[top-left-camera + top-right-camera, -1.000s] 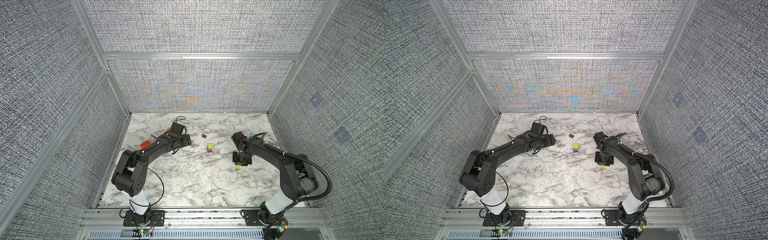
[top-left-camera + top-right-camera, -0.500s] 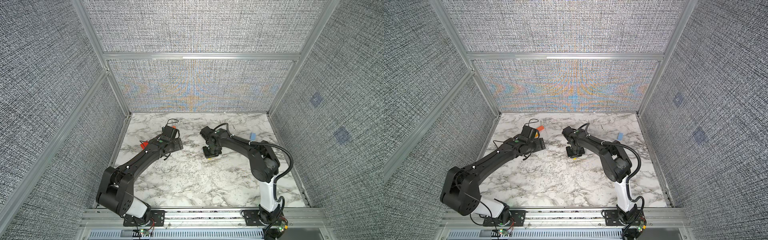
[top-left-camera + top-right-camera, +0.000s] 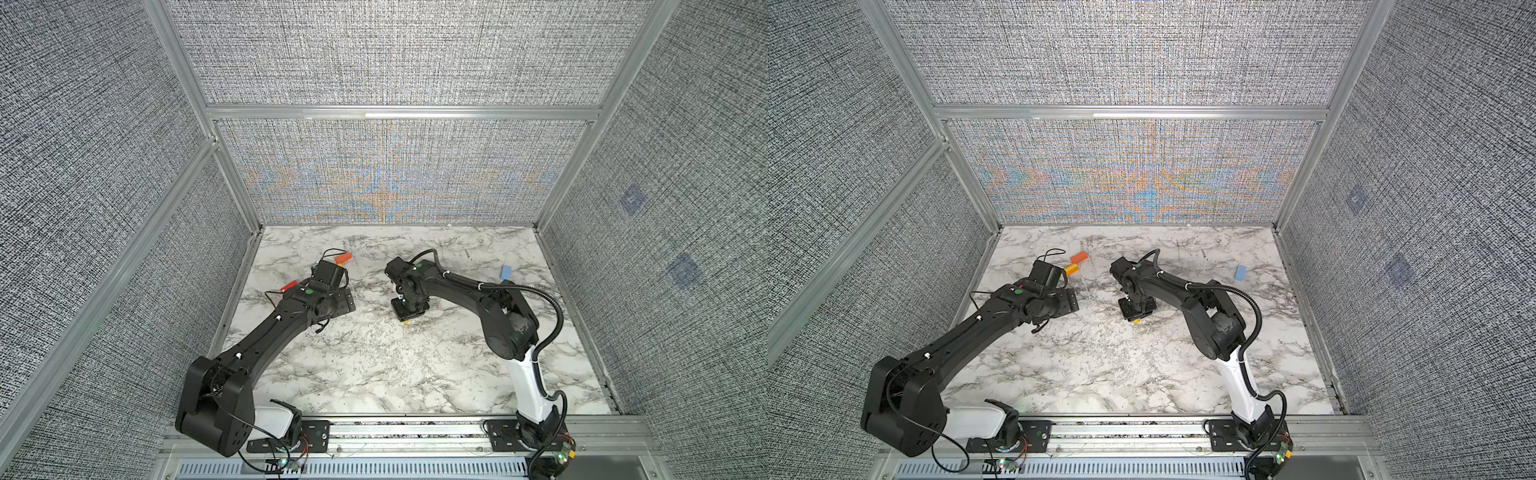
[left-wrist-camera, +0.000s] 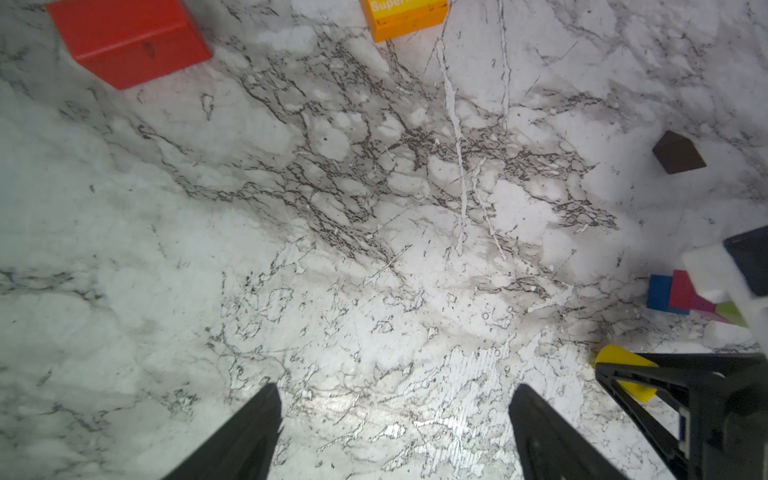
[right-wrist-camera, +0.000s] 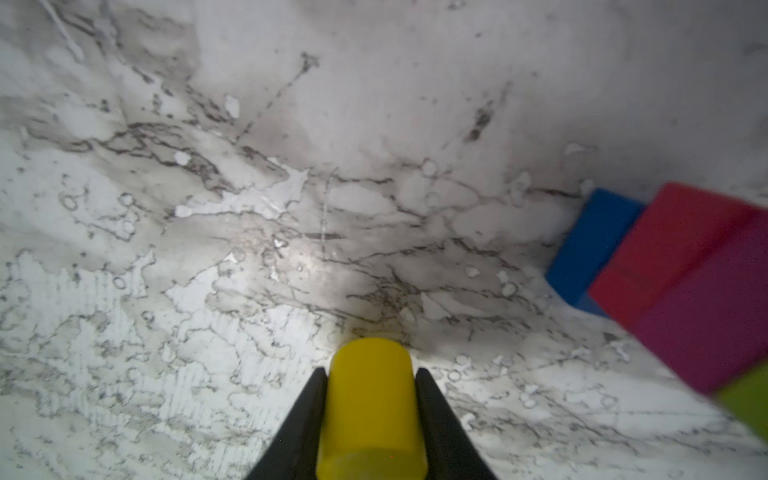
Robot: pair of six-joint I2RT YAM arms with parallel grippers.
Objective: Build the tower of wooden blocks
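Observation:
My right gripper [image 5: 370, 376] is shut on a yellow cylinder [image 5: 370, 415], low over the marble; in both top views it hangs at mid-table [image 3: 409, 313] with yellow [image 3: 1136, 320] showing under it. Just beside it stands the tower [image 5: 681, 266]: blue block [image 5: 590, 245] lowest, then red, magenta and green. The left wrist view shows the same tower [image 4: 669, 293] and cylinder [image 4: 623, 365]. My left gripper [image 4: 397, 395] is open over bare marble, at the left [image 3: 336, 301]. Loose wood blocks: red [image 4: 129, 39], orange [image 4: 405, 16], dark brown cube [image 4: 679, 151], light blue [image 3: 505, 272].
The marble tabletop [image 3: 374, 365] is boxed in by grey fabric walls on aluminium posts [image 3: 232, 174]. An orange block [image 3: 1079, 257] and a yellow-orange one [image 3: 1071, 269] lie just behind the left gripper. The right arm [image 3: 498, 316] hides the tower in both top views.
The right arm has swung from the right side of the table to the middle, carrying the yellow cylinder down beside the tower. The left gripper has drawn back to the left, still open.

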